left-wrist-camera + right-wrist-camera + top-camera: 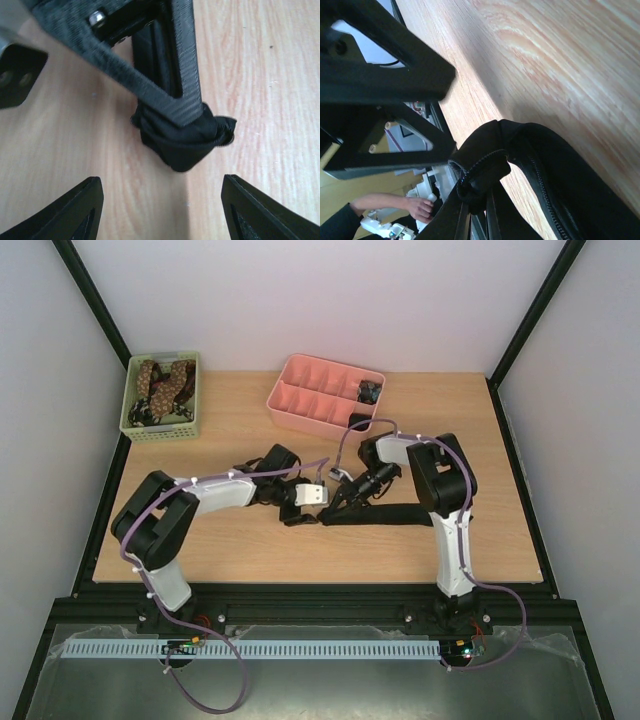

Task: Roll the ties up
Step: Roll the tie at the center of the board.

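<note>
Your right fingers point(182, 90) pinch the black tie point(180, 145) end, starting the roll; next, your open left fingers point(70, 210) should steady it.

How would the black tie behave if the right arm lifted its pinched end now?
Probably floppy: the black tie bunches and folds around the right fingers. Its flat tail would likely drag along the table, not lift stiffly. The loose fold may well unroll if released.

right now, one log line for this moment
item: black tie | right jaws: shut on its folded end | left jaws: open, facing it | tail: flat on table
</note>
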Controlling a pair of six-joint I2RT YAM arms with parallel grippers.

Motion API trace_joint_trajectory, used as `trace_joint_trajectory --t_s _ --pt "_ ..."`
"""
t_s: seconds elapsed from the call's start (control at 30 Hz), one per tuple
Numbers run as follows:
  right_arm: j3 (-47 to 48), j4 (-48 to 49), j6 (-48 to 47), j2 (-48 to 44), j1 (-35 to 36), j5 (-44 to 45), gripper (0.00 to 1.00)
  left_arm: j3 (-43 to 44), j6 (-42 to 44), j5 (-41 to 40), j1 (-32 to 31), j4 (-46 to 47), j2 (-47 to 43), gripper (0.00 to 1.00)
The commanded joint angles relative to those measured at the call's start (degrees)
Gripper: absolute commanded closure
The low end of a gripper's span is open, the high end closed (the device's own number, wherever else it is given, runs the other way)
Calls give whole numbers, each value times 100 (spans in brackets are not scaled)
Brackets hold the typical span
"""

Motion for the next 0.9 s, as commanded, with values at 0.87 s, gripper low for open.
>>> trace_joint_trajectory --t_s 0.87 --pt "-57 534 1582 -883 -51 1003 69 72 -1585 -807 -620 397 527 68"
